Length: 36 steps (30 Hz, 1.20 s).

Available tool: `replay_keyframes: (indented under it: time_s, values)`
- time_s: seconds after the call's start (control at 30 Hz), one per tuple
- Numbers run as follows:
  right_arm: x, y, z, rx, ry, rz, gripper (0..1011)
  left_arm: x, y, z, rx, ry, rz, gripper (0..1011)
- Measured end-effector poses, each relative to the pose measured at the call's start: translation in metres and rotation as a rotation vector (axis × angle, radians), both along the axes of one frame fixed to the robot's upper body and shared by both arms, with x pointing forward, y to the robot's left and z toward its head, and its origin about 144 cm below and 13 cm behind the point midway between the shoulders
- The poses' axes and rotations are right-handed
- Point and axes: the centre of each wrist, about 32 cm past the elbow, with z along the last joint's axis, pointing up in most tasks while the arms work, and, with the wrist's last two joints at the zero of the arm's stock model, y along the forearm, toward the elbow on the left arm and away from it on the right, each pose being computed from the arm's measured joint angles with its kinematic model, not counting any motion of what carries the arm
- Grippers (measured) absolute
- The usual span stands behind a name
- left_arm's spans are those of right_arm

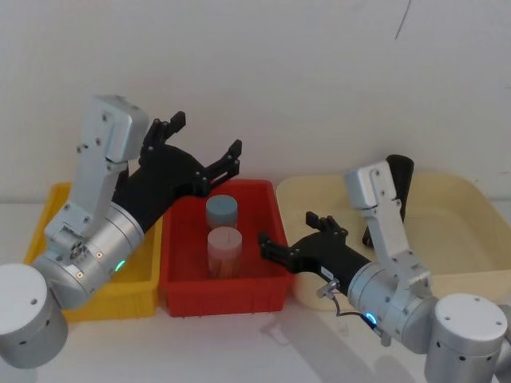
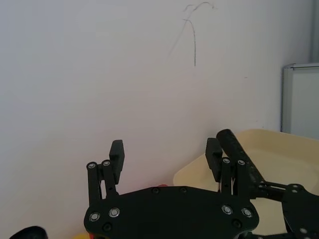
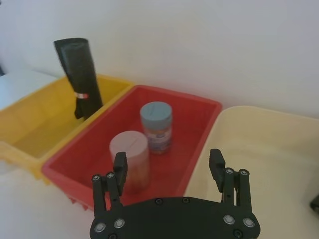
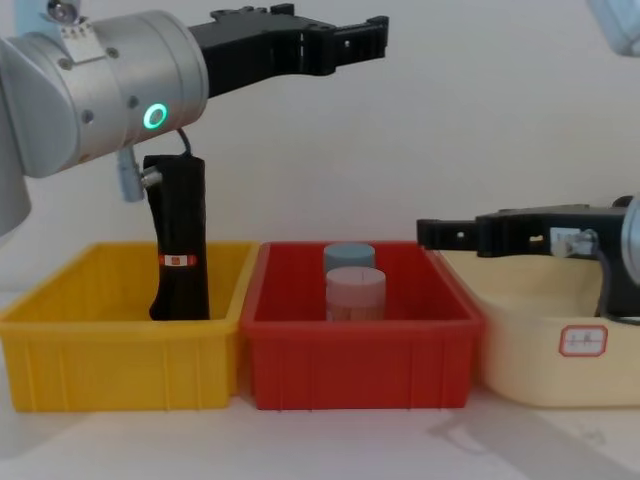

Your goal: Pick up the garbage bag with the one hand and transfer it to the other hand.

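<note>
Left tool (image 1: 206, 134) gapes above red bin (image 1: 223, 292) (garbage bag (image 1: 399, 179) stands in cream bin (image 1: 465, 225)).

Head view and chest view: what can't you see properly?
Head view: much of the plain matte-black garbage bag roll in the cream plastic tub sits behind the silver-grey right arm.
Head view: the thick silver-grey left arm covers most of the yellow plastic bin's inside.
Chest view: the small white label on the cream tub is too small to read.
</note>
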Motion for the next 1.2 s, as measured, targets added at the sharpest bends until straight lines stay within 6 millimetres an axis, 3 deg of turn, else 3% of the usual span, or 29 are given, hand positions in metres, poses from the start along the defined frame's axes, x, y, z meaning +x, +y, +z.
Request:
replay_keyframes:
  time_s: [1.2]
  values:
    - [0.013,0.044,-0.001,-0.044,0.023,0.174,1001,-0.009,0.008,0.000,-0.007,-0.003,0.041,1002]
